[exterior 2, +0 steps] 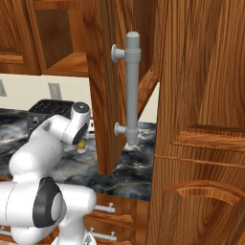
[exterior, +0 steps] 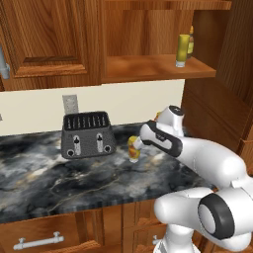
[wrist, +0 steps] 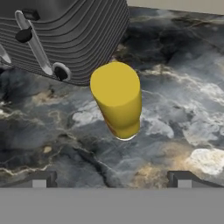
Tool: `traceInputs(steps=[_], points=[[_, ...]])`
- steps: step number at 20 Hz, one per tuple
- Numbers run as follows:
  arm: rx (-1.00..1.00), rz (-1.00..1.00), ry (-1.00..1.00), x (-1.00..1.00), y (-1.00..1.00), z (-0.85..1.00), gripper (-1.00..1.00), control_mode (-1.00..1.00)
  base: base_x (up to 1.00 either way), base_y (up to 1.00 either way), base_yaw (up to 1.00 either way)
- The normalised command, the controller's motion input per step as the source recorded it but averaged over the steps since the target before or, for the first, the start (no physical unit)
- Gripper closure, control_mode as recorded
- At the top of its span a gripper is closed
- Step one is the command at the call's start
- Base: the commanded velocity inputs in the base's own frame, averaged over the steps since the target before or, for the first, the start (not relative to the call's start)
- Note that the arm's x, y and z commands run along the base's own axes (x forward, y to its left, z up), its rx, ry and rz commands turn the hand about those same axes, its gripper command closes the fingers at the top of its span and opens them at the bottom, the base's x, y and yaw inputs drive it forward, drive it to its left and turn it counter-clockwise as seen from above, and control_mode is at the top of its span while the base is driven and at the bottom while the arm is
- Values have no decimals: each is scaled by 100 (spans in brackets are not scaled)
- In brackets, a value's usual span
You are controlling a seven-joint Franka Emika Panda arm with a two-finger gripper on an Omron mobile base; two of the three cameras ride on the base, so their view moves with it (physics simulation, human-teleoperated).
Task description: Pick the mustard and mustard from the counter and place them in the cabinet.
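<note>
One mustard [wrist: 117,98], a small yellow squeeze bottle with an orange-red label, stands on the dark marble counter [wrist: 175,87] just to the right of the toaster. My gripper [wrist: 112,180] hovers above it, open, with nothing between the fingertips [wrist: 43,179]. In the left base view the same mustard [exterior: 133,149] peeks out below my wrist, and in the right base view this mustard [exterior 2: 82,145] shows under the hand. A second mustard [exterior: 182,49] stands on the shelf of the open cabinet [exterior: 148,69], near its right end.
A black toaster [exterior: 88,134] stands on the counter left of the bottle. A darker slim bottle [exterior: 190,43] sits behind the shelved mustard. A cabinet door [exterior 2: 103,95] with a grey bar handle [exterior 2: 131,86] hangs open beside the arm, on its right.
</note>
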Motion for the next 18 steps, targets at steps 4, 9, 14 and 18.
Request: traceInputs(steps=[4, 9, 14, 18], points=[[0, 0, 0, 11, 4, 0, -100, -100, 0, 0, 0], [0, 0, 0, 23, 0, 0, -100, -100, 0, 0, 0], [0, 0, 0, 19, 0, -2, -100, -100, 0, 0, 0], [0, 0, 0, 16, 2, -11, -100, -100, 0, 0, 0]])
